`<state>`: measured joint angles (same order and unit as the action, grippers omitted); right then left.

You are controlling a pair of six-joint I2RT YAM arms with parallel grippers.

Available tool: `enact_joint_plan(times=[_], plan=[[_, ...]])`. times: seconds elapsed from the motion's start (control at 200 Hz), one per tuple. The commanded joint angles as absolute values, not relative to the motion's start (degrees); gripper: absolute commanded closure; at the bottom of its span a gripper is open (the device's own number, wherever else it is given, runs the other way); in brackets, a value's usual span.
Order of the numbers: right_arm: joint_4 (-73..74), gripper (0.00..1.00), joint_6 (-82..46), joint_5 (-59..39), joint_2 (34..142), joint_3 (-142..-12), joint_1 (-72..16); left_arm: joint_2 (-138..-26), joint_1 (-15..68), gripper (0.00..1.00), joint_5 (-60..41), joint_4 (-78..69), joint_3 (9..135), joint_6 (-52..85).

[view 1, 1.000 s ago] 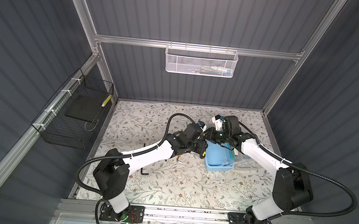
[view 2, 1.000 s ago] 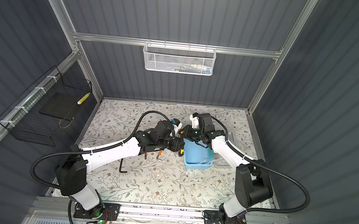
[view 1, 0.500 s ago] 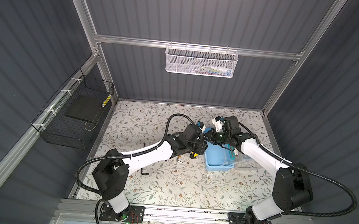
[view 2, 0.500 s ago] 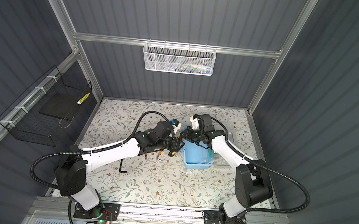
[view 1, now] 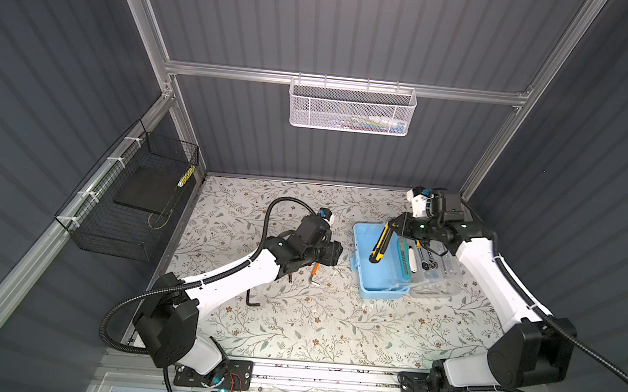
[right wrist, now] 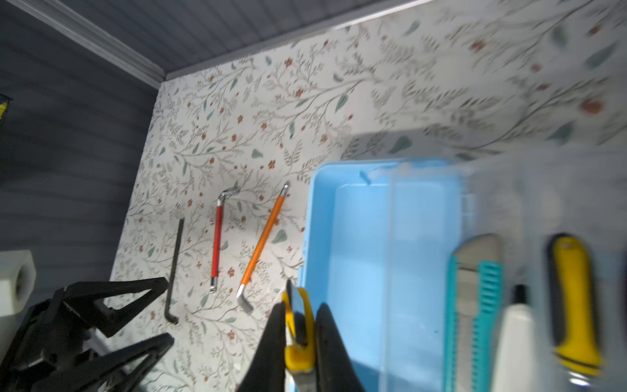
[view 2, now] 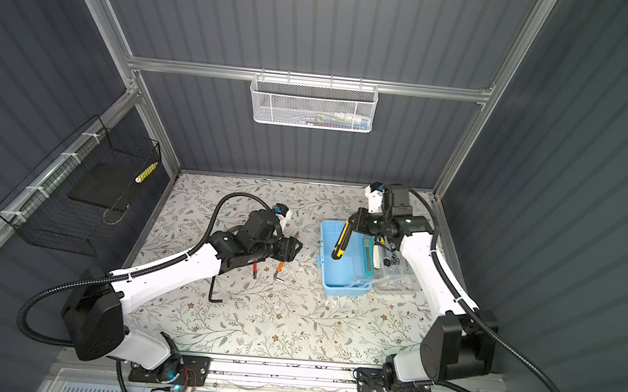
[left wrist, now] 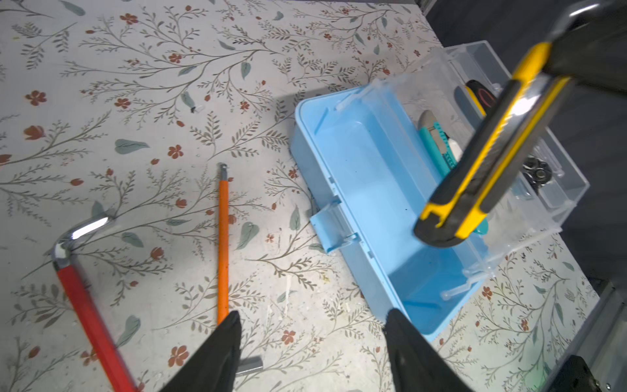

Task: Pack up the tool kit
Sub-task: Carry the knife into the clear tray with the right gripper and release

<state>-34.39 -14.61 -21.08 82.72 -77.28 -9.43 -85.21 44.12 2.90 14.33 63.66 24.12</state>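
We've got our right gripper (right wrist: 302, 307) pinched tight on the yellow-and-black utility knife (view 1: 380, 245), slanting down into the open light blue box (view 1: 382, 290) at right. Our left gripper (left wrist: 312, 314) gapes wide beside it, holding nothing.

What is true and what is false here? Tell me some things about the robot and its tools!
1. The right gripper holds the yellow utility knife over the blue box. True.
2. The left gripper grips the orange hex key. False: it is open and empty; the key lies on the table.
3. The blue box is shut. False: its clear lid lies open beside it.
4. The black hex key lies on the table. True.
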Motion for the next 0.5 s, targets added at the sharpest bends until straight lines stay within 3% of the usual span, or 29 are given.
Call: enact_joint_plan(times=[0.0,0.26,0.495], plan=[[-43.0,1.00,-5.8,-16.0,83.0,-80.7,-8.2,-84.6,43.3,0.32,0.8,15.9,62.6,22.6],[-52.4,1.00,1.6,-9.1,89.3,-88.7,-7.7,-86.0,42.9,0.32,-1.2,15.5,61.3,22.0],[-52.8,1.00,2.3,-11.9,93.3,-89.2,-8.0,-86.4,42.4,0.32,-1.7,14.9,60.4,21.9]])
